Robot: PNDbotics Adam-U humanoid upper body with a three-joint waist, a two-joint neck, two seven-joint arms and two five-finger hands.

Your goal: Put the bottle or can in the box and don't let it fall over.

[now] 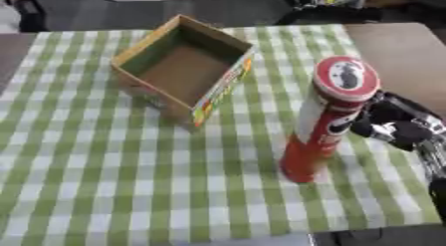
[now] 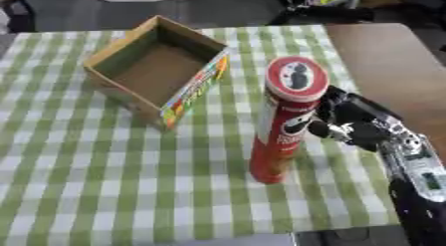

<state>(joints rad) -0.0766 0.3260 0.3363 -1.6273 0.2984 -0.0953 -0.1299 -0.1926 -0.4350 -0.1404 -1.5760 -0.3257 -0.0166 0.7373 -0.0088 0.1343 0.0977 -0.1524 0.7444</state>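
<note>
Can [image 1: 327, 123]: upright on checked cloth [image 1: 104, 180], right of box [image 1: 184, 68].
Box: open, empty.
Right hand [image 2: 353, 123]: fingers open beside can.

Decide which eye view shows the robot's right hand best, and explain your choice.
The right eye view. There the right hand shows with its wrist and forearm, fingers open beside the tall red can. In the left eye view the same hand sits at the right edge, with less of the arm visible.
</note>
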